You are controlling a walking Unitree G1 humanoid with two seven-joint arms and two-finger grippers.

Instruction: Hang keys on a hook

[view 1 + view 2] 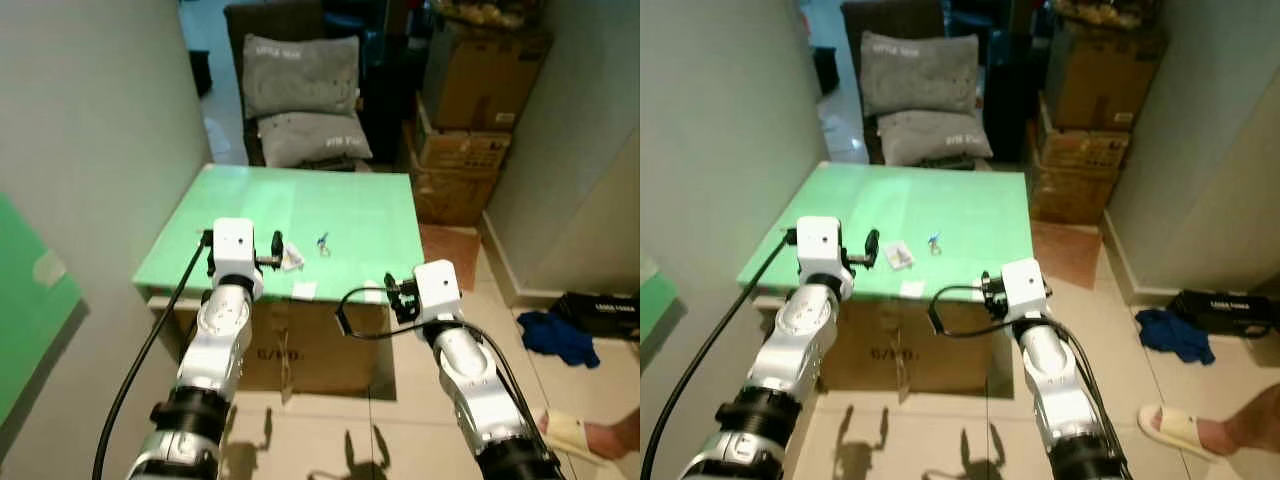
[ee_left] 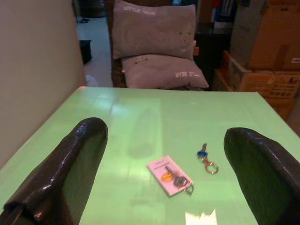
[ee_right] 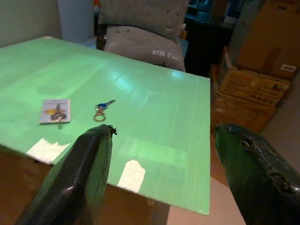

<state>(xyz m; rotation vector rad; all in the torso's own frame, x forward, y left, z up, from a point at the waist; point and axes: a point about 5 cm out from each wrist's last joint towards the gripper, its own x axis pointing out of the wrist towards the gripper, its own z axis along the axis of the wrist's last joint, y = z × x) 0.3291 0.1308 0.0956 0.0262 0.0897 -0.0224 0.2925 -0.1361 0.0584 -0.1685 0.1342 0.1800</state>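
Note:
A small key with a blue head on a ring (image 1: 323,243) (image 2: 206,158) (image 3: 101,110) lies on the green tabletop (image 1: 340,205), toward its near edge. Just left of it lies a white card with another key on top (image 1: 291,257) (image 2: 169,176) (image 3: 56,111). My left gripper (image 1: 268,255) hovers at the near left part of the table, open, its fingers (image 2: 70,173) wide apart and empty. My right gripper (image 1: 398,298) is held off the table's near right corner, open, with nothing between its fingers (image 3: 79,176).
Two grey pillows (image 1: 305,95) sit on a chair behind the table. Cardboard boxes (image 1: 465,120) stack at the back right. A wall (image 1: 80,150) runs along the left. A blue cloth (image 1: 560,335), a black item and a person's slippered foot (image 1: 590,435) are on the floor at right.

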